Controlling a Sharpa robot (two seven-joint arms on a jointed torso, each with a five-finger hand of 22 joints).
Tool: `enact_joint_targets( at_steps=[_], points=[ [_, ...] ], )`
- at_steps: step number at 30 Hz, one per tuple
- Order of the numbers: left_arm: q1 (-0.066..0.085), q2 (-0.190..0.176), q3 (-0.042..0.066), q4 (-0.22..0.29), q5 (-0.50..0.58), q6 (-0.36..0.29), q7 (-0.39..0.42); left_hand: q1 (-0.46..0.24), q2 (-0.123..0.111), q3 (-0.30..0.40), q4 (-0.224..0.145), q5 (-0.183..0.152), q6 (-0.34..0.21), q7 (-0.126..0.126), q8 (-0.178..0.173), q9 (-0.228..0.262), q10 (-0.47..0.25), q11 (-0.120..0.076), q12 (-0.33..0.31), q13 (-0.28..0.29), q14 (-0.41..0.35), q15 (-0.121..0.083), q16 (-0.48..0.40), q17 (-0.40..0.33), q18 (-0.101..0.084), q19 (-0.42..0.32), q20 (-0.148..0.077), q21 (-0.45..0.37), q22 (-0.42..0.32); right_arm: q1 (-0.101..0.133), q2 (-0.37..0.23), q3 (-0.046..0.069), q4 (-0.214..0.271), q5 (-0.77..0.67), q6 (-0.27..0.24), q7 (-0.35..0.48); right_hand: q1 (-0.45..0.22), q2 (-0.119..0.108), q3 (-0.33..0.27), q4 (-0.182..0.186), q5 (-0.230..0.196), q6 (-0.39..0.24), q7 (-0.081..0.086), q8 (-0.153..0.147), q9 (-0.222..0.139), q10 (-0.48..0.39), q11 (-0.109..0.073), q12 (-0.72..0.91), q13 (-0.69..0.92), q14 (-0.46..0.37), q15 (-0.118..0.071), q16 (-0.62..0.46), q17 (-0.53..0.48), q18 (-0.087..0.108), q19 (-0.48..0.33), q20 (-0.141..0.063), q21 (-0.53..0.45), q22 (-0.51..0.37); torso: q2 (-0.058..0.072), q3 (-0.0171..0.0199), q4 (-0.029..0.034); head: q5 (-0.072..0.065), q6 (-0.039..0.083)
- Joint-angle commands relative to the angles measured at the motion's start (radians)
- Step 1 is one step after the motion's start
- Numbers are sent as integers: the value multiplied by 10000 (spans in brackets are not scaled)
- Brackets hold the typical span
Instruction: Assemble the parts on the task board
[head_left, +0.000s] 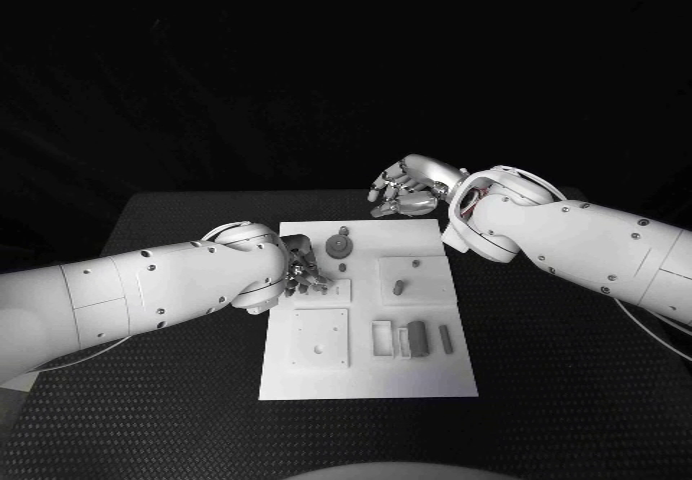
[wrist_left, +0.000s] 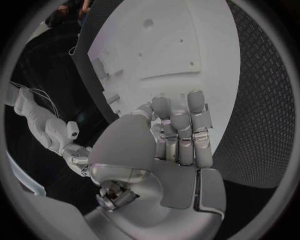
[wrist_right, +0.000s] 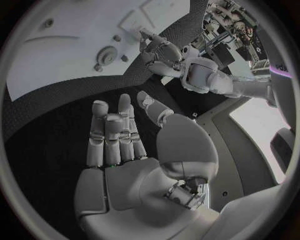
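Silver left hand (head_left: 303, 275) hovers with fingers curled at the task board's (head_left: 368, 375) left edge; whether it grips a part is unclear. Right hand (head_left: 408, 187), half-curled and empty, hovers beyond the board's far edge, over the black counter (head_left: 548, 400).

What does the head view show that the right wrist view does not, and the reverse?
Head view alone: the near half of the board, with a square plate and a grey block standing by a slot.
Right wrist view alone: the inside of the right hand, palm bare, fingers half-curled, holding nothing, over the black table beside the board.
Both: the board's far part, the round part on it, and the left hand over the board.
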Motion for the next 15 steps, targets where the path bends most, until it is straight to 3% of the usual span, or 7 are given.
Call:
enact_joint_targets(
  at_steps=[1,3,6,10,11,15],
  points=[
    [-6,51,8,-63,-282,283,60,-152,115,931,-1074,107,1240,-1092,1930,1392,-173,-198,78,-32,-187,-142,104,-100,67,84,-126,34,61,1,8,5,20,30,144,62,-39,-32,1,34,38,183,220,-40,3,-9,40,-42,-10,-63,-8,-43,-13,113,-40,14,-42,122,1,4,-7,-5,-21],
    [-12,65,8,-92,-302,320,62,-379,146,1046,-1333,183,1249,-1096,1913,1430,-191,-200,112,-71,-211,-144,181,-203,63,75,-125,10,112,1,6,5,19,31,151,61,-40,-31,1,35,38,183,221,-41,3,-8,40,-43,-11,-63,-8,-43,-13,113,-40,14,-43,122,2,1,-10,-3,-22],
    [-19,96,9,-132,-363,350,69,-1250,212,1557,-2228,345,1281,-1096,1849,1513,-205,-197,207,-180,-257,-142,375,-486,50,115,-129,-53,237,1,2,5,23,33,160,61,-44,-31,-1,37,37,183,221,-42,3,-7,41,-45,-13,-63,-7,-43,-13,113,-40,15,-43,122,2,2,-7,-14,-34],
    [-46,143,9,-175,-397,326,81,-3851,476,3334,-4412,590,1414,-1092,1724,1644,-162,-184,353,-410,-252,-124,693,-1030,5,366,-135,-200,434,0,8,5,15,37,170,63,-50,-33,-4,39,37,183,222,-44,3,-6,41,-47,-16,-64,-7,-43,-13,113,-41,17,-44,123,6,5,0,-30,-42],
    [-53,150,9,-187,-397,327,88,-4185,501,3602,-4638,693,1422,-1093,1701,1664,-150,-183,372,-443,-250,-127,730,-1108,-8,402,-126,-238,455,0,15,5,14,37,173,62,-51,-33,-4,39,37,183,222,-44,3,-6,42,-48,-16,-65,-7,-43,-13,113,-41,17,-44,123,5,3,-3,-21,-38],
    [-69,164,10,-208,-462,328,106,-4648,552,3959,-4891,708,1456,-1089,1683,1710,-131,-180,403,-497,-243,-128,798,-1235,-18,484,-124,-291,501,0,6,5,14,39,193,61,-57,-32,-6,42,37,183,222,-46,3,-4,42,-50,-19,-66,-6,-43,-13,113,-42,19,-45,123,0,7,-8,-31,-52]
  ],
)
